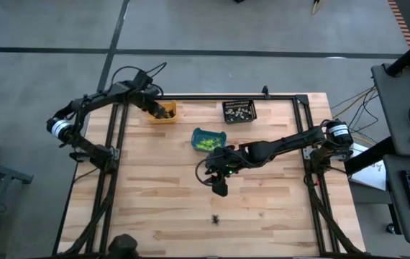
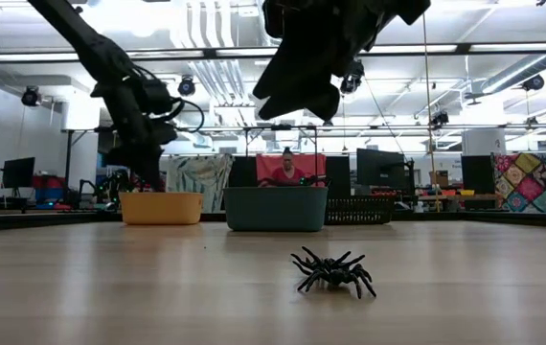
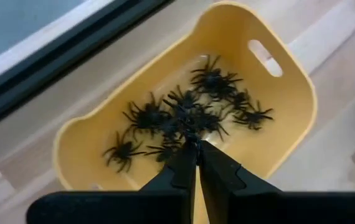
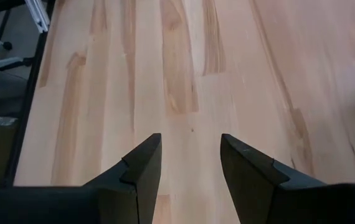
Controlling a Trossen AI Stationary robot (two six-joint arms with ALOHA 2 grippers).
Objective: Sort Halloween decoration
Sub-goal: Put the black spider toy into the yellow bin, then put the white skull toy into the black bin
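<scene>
One black spider trinket [image 1: 215, 219] [image 2: 332, 271] stands on its legs on the table near the near edge. My right gripper [image 1: 219, 188] [image 4: 190, 155] hangs open above bare wood, farther from the near edge than that spider and well above it [image 2: 297, 91]. My left gripper [image 1: 163, 110] [image 3: 197, 148] is shut, pointing down into the orange bin [image 1: 170, 115] [image 3: 289, 93], just over a heap of several black spiders [image 3: 184, 118] on the bin's floor. The teal bin [image 1: 208, 139] holds lime green spiders. The black bin [image 1: 239, 110] holds pale ones. My left gripper comes from above with its shut fingertips [image 3: 187, 155] right at the black spider heap in the orange bin; I cannot tell whether they touch or hold a spider, as the tips blend with the dark pile.
The three bins stand in a row toward the far edge: orange [image 2: 161, 207], teal [image 2: 276, 208], black [image 2: 359, 210]. A dark metal frame [image 1: 115, 144] borders the table's left and right sides. Bare wood spreads around the lone spider. A person [image 2: 287, 168] sits far behind the table.
</scene>
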